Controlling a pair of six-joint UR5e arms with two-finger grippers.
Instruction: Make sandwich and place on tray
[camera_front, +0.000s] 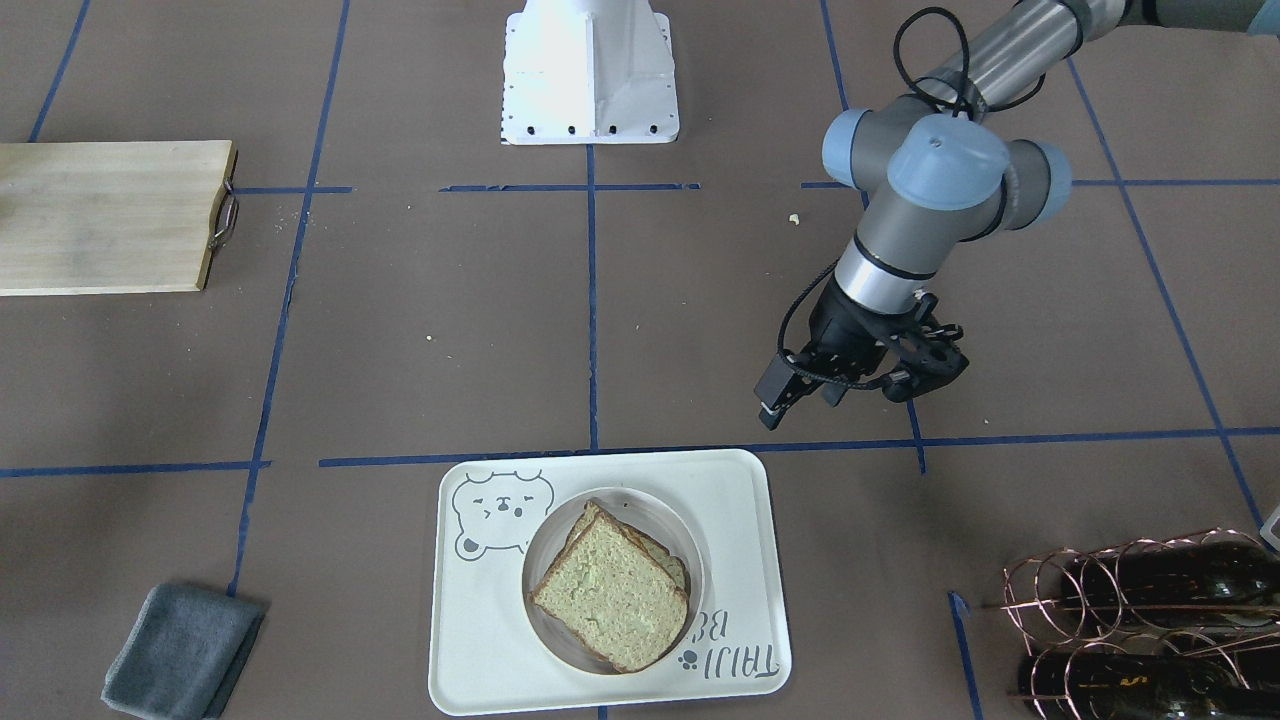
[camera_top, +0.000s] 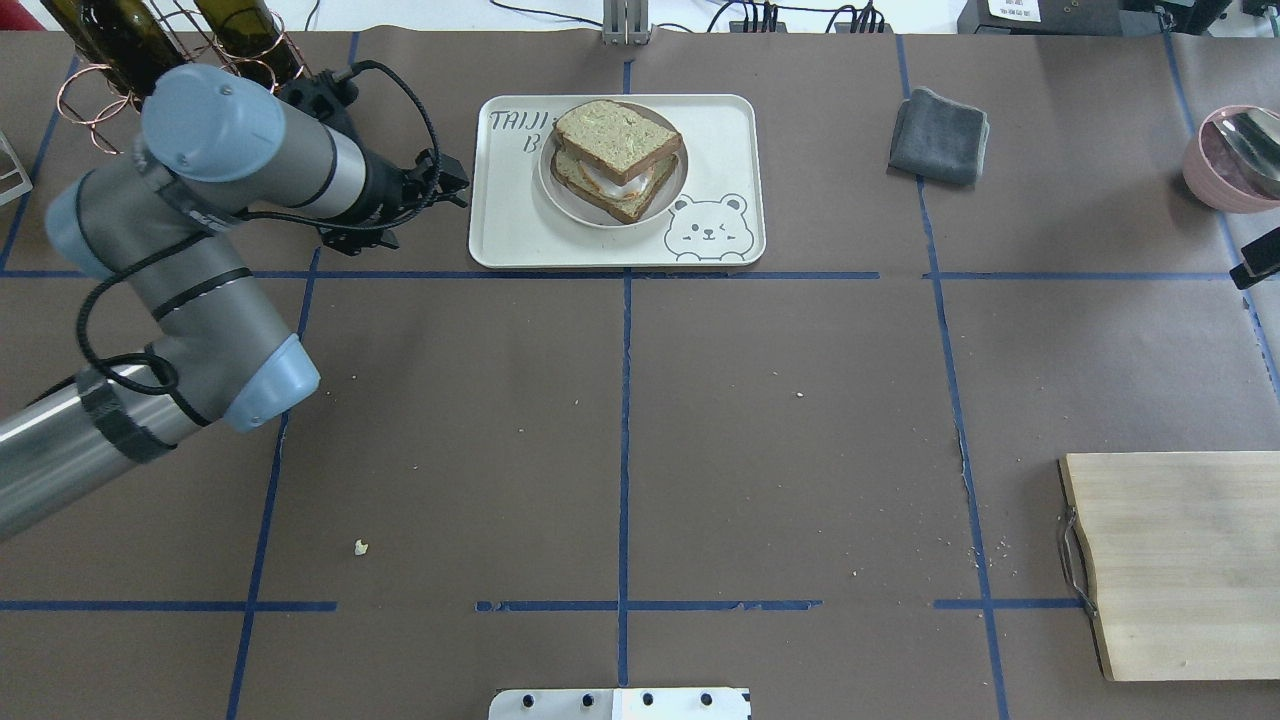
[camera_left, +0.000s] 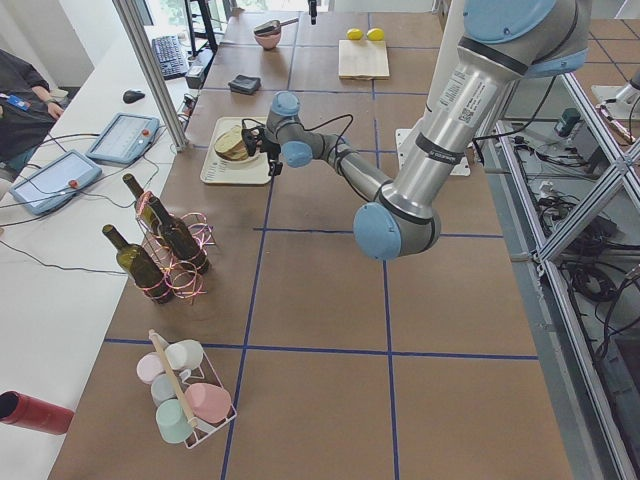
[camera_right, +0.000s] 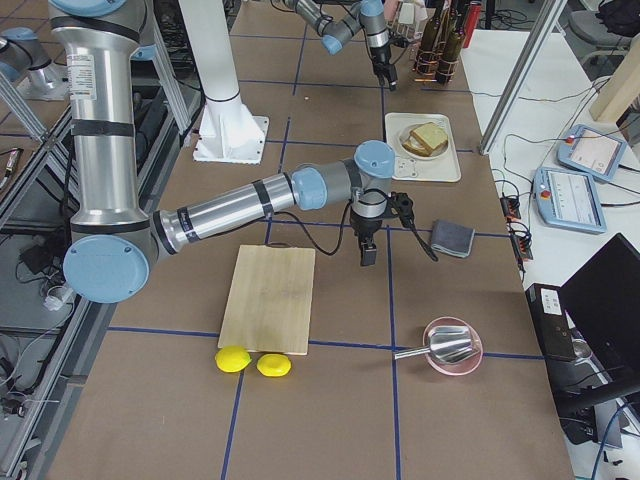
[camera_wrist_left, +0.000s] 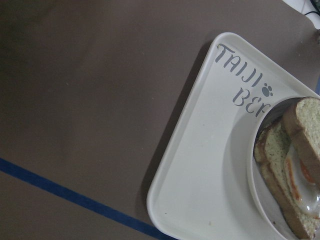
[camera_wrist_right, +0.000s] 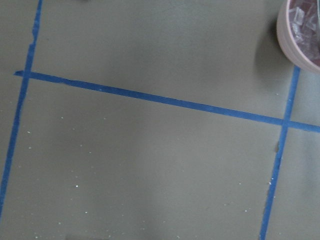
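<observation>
The sandwich (camera_front: 610, 590), two bread slices with white egg and orange yolk between them, lies on a small round plate on the cream bear tray (camera_front: 730, 500). It shows in the overhead view (camera_top: 617, 155) on the tray (camera_top: 510, 230). The left wrist view shows the tray's lettered corner (camera_wrist_left: 200, 175) and the sandwich's edge (camera_wrist_left: 287, 170). My left gripper (camera_front: 862, 392) hovers beside the tray, apart from it, open and empty; it also shows in the overhead view (camera_top: 440, 188). My right gripper (camera_right: 367, 250) hangs above the table between the wooden board and the grey cloth; it is open.
A pale wooden board (camera_top: 1180, 560) lies at the table's near right. A folded grey cloth (camera_top: 940, 135) lies to the tray's right. Wine bottles in a copper rack (camera_top: 150, 40) stand behind my left arm. A pink bowl (camera_top: 1230, 155) sits at the far right. Two lemons (camera_right: 250, 362) lie by the board.
</observation>
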